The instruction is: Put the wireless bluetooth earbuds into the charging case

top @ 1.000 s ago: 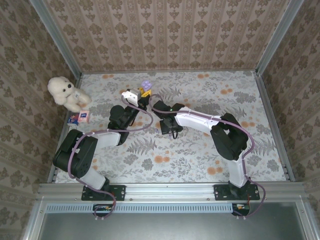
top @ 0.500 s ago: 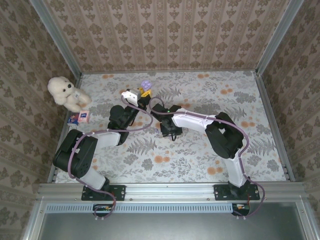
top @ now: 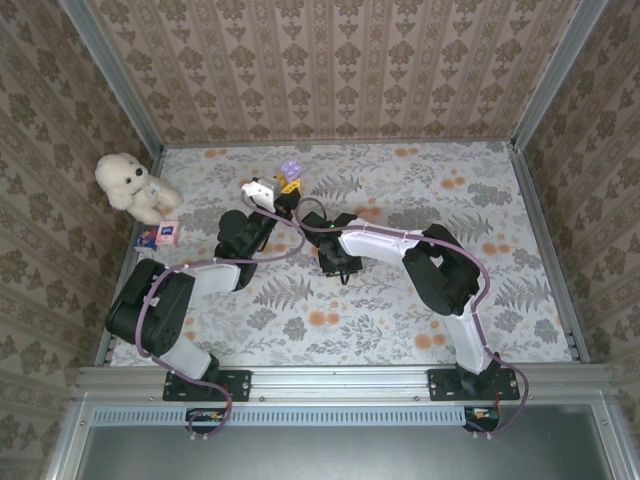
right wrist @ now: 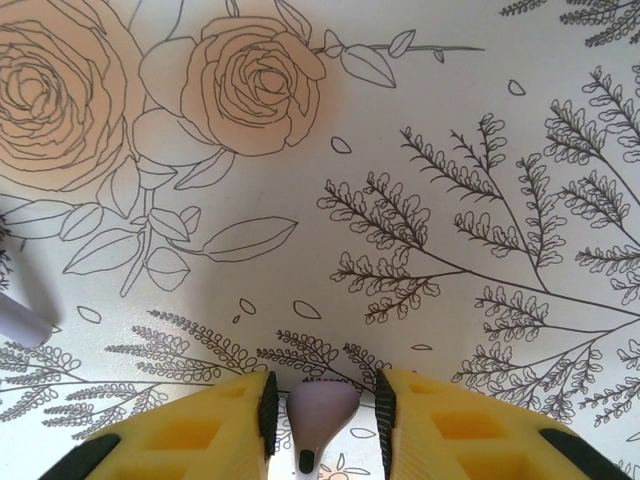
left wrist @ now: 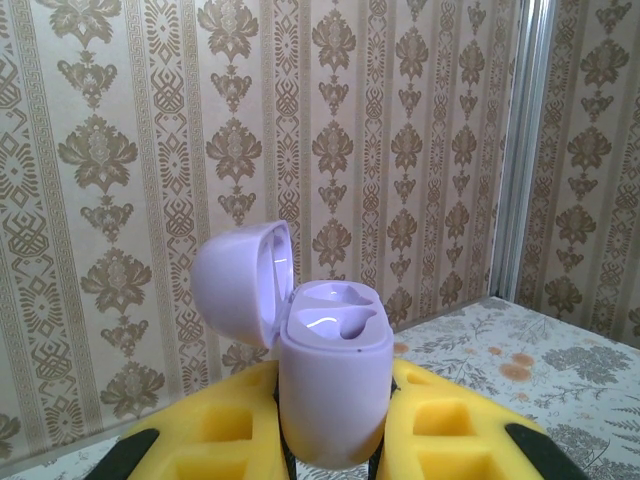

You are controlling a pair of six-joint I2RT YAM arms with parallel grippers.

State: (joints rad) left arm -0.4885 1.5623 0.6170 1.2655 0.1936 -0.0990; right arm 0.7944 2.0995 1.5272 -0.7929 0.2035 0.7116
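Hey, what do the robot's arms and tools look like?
The left arm and right arm have black joints, white links and lilac cables looped alongside. The left tool and right tool have blocky yellow fingers, black-lined inside.

— What is different now?

— The right arm (top: 462, 320) has folded tighter. Its elbow (top: 438, 268) has swung left, further from the right-hand wall.

— And the white forearm (top: 375, 240)?

— It has slid left too, so it now lies closer to the left arm (top: 245, 238).

— Has the right gripper (top: 336, 262) moved?

— Only slightly. It has sunk towards the floral cloth (top: 430, 195).
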